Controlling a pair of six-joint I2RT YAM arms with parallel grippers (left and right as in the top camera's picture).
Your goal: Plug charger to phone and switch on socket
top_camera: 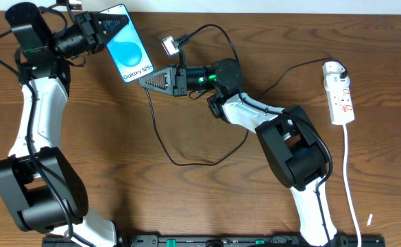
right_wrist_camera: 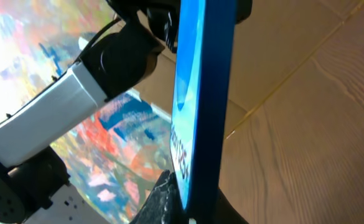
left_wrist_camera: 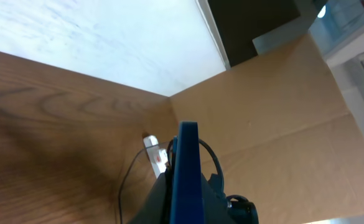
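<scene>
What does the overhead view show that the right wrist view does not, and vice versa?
Only overhead: the power strip at the right, the black charger cable looping on the table, and the right gripper meeting the lower end of the phone. Only right wrist: the phone edge-on between that gripper's fingers. Both: the phone's white and blue screen with dark text, and the left gripper holding it.

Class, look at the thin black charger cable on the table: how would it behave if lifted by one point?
Probably floppy: the charger cable lies in loose curves across the table, so it would sag and trail. Likely light, being thin. Its plug tip may swing freely.
</scene>
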